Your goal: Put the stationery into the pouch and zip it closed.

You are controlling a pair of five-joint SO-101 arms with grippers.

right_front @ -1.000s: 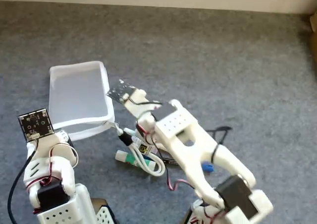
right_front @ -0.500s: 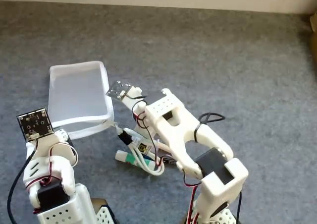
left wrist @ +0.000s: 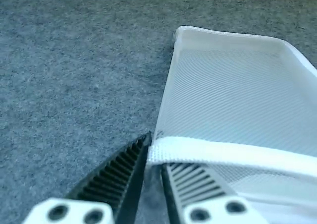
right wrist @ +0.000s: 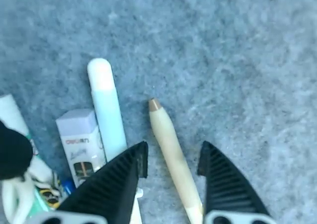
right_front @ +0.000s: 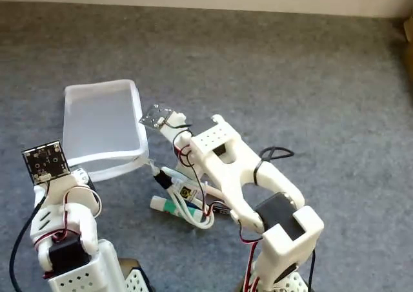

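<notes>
Right wrist view: right tool [right wrist: 174, 147] wide, straddling the pencil [right wrist: 166, 130]; left wrist view: left tool [left wrist: 156, 152] pinches pouch [left wrist: 233, 85] edge.

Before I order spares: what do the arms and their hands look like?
The left arm and right arm are white plastic with black motors and red, black and white wires. The left hand and right hand have black ribbed, pointed fingers.

Left arm [right_front: 64, 221] folded low and upright. The left gripper [left wrist: 156, 152] is nearly closed, its ridged jaws pinching the corner of the pouch [left wrist: 233, 95] between their tips. Right arm [right_front: 226, 166] stretches forward, wrist bent down — the right gripper [right wrist: 173, 152] points downward, jaws spread apart.
</notes>
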